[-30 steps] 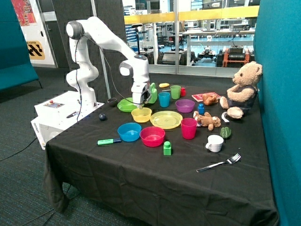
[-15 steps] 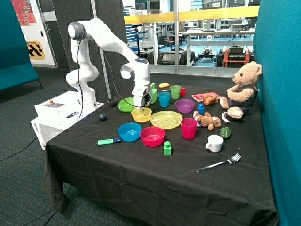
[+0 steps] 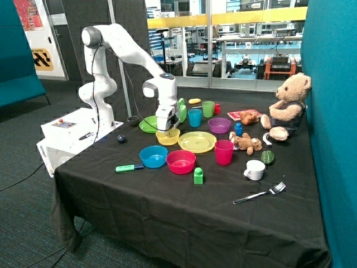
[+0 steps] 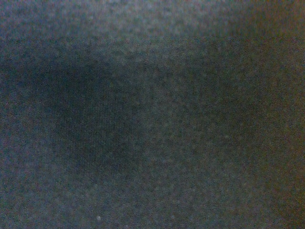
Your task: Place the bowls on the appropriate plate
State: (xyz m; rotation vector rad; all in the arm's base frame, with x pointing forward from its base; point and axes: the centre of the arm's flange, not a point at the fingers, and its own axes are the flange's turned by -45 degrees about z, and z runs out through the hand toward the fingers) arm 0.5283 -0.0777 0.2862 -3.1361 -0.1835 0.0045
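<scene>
The jaws (image 3: 165,130) are down at the rim of the yellow bowl (image 3: 168,137); whether they are apart or clamped cannot be told. That bowl sits on the table (image 3: 184,212) between the green plate (image 3: 146,124) and the yellow plate (image 3: 197,142). A green bottle-like thing stands behind the arm. The wrist view shows only darkness.

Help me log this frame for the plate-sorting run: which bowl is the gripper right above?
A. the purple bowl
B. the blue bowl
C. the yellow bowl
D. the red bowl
C: in the outside view the gripper hangs directly over the yellow bowl, which sits between the green plate and the yellow plate.
</scene>
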